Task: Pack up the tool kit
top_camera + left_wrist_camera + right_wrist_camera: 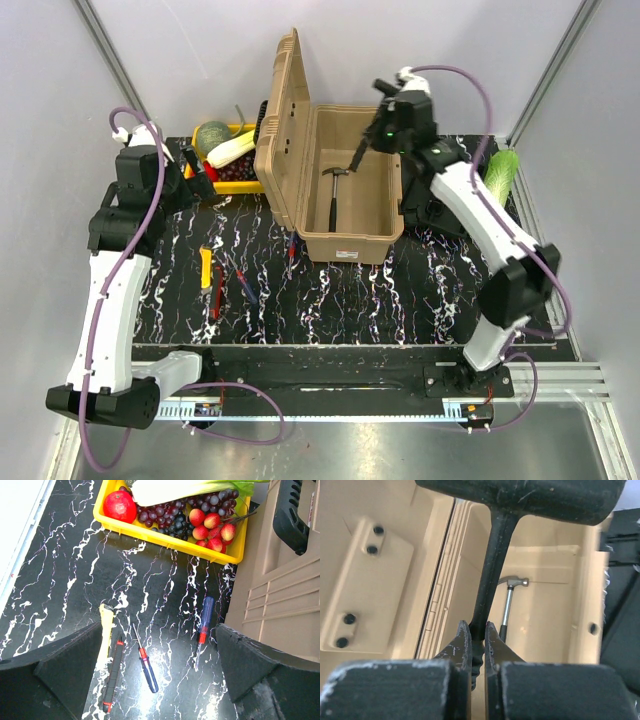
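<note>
The tan toolbox (392, 215) stands open at the back centre, its lid (280, 130) upright on the left. A steel hammer (335, 195) lies inside and shows in the right wrist view (509, 597). My right gripper (478, 630) is shut on the handle of a black mallet (492, 570) and holds it over the open box (358, 152). My left gripper (157, 665) is open and empty above the loose tools: a yellow-handled tool (105, 630), a black and red tool (114, 672) and two blue screwdrivers (146, 665) (204, 625).
A yellow crate (165, 537) of fruit and vegetables sits left of the lid. A green vegetable (503, 172) lies at the far right. A black tray-like object (425, 215) sits against the box's right side. The toolbox's black handle (295, 515) is near my left gripper.
</note>
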You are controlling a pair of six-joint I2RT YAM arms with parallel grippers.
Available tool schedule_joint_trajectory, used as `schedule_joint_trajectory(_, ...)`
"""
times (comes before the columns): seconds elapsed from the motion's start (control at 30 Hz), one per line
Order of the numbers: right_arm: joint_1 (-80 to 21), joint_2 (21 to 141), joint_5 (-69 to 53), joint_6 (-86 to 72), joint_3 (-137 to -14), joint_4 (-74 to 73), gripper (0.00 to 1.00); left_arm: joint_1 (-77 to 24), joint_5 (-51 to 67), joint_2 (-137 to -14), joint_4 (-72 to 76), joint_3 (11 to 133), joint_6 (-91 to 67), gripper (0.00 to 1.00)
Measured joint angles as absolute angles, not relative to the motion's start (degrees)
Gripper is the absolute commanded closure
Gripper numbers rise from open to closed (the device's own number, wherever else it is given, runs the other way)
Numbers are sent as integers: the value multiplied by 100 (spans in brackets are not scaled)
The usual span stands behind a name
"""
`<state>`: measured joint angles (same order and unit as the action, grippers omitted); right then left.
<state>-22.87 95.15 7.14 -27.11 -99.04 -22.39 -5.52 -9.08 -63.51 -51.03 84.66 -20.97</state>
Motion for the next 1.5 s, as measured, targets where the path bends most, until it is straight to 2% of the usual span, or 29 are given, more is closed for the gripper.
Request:
schedule_joint_trajectory(0.13,-2838,10779,762,-1940,-10897,-2692,100,-552,-908,-6331,-5100,8420,-2097,1)
schedule_joint_trajectory(0.37,-2969,12425,1415,-1232,-11587,-3726,100,-552,-908,-6337,-5098,8405,-2097,1)
schedule_joint_trajectory(0.73,-2910,13784,2095,-770,-12606,-4541,100,-552,-913,-6694,-5155,8549,-2154,1)
schedule_joint_trajectory(0.8,-2888,13961,2110,-779,-12746,-4641,94,-552,-915,-6768,-5199,8654,-2156,1)
schedule_joint_trajectory(0.93,-2840,14226,2139,-819,-12973,-4825,70,-552,-934,-6873,-5247,8827,-2152,1)
schedule_joint_trajectory(1.1,-2810,14451,2163,-904,-13281,-5122,57,-552,-954,-6882,-5317,8849,-2147,1)
schedule_joint_trajectory(1.23,-2810,14549,2191,-956,-13583,-5308,53,-552,-961,-6882,-5317,8849,-2150,1)
schedule_joint_trajectory(1.4,-2805,14503,2158,-1017,-14044,-5389,38,-552,-961,-6882,-5317,8849,-2150,1)
schedule_joint_trajectory(1.5,-2805,14271,2016,-1037,-14112,-5382,14,-552,-958,-6882,-5317,8849,-2150,1)
